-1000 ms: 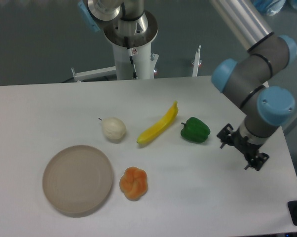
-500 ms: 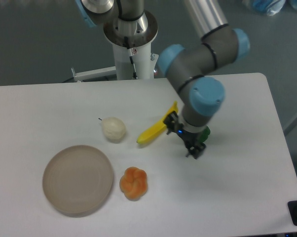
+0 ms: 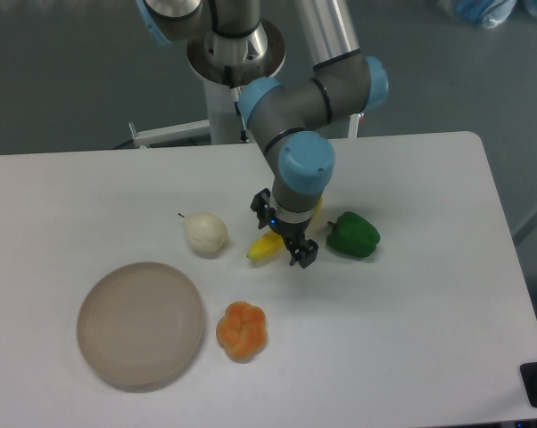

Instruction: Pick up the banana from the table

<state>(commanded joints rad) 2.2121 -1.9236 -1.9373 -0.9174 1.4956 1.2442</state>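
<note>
The yellow banana [image 3: 262,249] lies on the white table [image 3: 411,339] near its middle, slanting from lower left to upper right. The arm's wrist covers most of it, so only its lower left end and a sliver by the wrist show. My gripper [image 3: 284,234] hangs directly over the banana's middle, pointing down. Its dark fingers straddle the fruit, one up-left and one down-right, with a gap between them. I see no lift: the banana rests on the table.
A green bell pepper [image 3: 353,235] sits just right of the gripper. A pale round fruit [image 3: 205,233] lies to the left, an orange lobed fruit [image 3: 242,331] in front, and a beige plate [image 3: 141,323] at the front left. The robot base [image 3: 237,80] stands behind the table.
The arm has swung left from the table's right edge, past the green pepper, and now stands over the banana. No object has moved.
</note>
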